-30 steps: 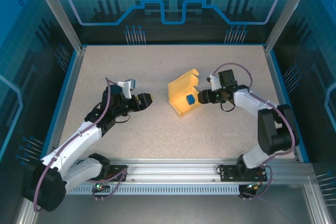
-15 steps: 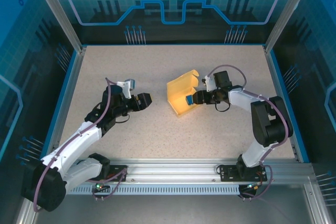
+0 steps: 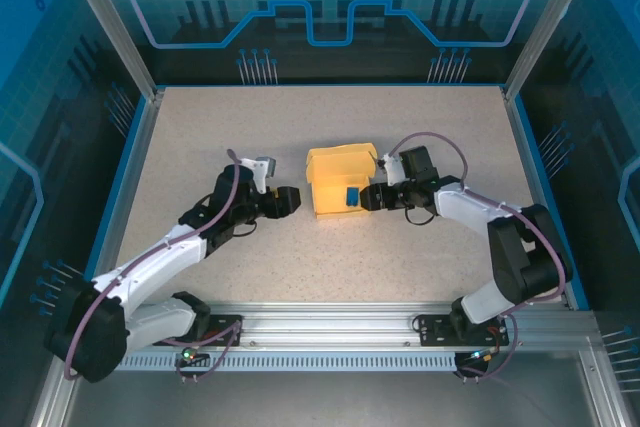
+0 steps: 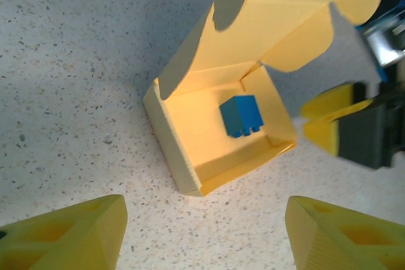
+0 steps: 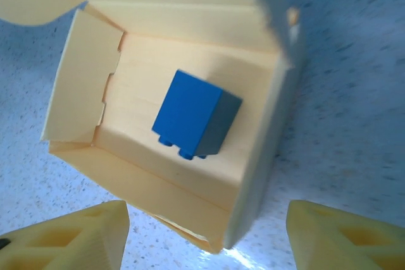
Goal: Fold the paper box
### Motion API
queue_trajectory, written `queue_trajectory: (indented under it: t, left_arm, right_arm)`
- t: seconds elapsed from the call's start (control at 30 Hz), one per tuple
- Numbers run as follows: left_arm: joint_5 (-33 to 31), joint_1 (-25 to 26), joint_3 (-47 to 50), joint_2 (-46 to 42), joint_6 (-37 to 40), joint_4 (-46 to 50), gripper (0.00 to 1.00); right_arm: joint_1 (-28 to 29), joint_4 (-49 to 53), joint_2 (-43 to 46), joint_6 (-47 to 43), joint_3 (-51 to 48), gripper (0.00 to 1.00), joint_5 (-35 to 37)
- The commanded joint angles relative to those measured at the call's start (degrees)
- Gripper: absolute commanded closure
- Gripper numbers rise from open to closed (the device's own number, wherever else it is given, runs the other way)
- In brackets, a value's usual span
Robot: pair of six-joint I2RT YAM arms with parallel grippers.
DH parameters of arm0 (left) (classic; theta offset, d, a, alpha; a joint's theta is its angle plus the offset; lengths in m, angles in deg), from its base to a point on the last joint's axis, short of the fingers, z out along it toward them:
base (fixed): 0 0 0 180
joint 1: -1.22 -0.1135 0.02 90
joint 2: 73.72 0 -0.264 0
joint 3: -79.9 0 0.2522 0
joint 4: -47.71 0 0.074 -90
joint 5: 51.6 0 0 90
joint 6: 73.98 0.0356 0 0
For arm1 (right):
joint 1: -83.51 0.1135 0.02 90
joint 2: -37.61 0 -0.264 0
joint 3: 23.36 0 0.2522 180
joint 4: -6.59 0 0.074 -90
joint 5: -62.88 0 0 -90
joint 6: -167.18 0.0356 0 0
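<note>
The paper box [image 3: 338, 179] stands in the middle of the table [image 3: 200, 127], well clear of every edge, flaps raised, with a blue cube [image 3: 353, 196] inside. Over the last second it has slid left and squared up, and the left gripper [image 3: 296, 199] has moved in near its left wall. The right gripper [image 3: 368, 197] is just beside its right wall. Both grippers have their jaws spread and hold nothing.

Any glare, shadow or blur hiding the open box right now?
Top external: even light, pale yellow cardboard box sharp. Left wrist: box crisp, shadow darkens the speckled table beyond it. Right wrist: box washed pale, small blue cube sharp, table tinted blue.
</note>
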Motion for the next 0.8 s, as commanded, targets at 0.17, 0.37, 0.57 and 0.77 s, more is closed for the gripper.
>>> queue_trajectory:
  t: [0.17, 0.37, 0.57, 0.77]
  left_arm:
    - [-4.84, 1.31, -8.4, 11.29, 9.14, -4.11, 0.31]
    - [-5.79, 1.32, -13.2, 18.77, 9.81, -6.26, 0.34]
    - [-7.65, 1.5, -16.87, 23.19, 9.99, -5.38, 0.41]
    - [-9.24, 1.79, -19.09, 25.85, 10.35, -4.07, 0.51]
  right_arm:
    - [-0.53, 1.24, 3.3, -9.22, 6.11, 0.32, 10.39]
    - [0.84, 1.01, -0.86, -12.04, 11.19, 0.36, 12.55]
    - [2.31, 2.47, -4.99, -13.71, 15.56, 0.45, 15.19]
    - [4.08, 4.32, -7.63, -14.07, 18.1, 0.62, 19.04]
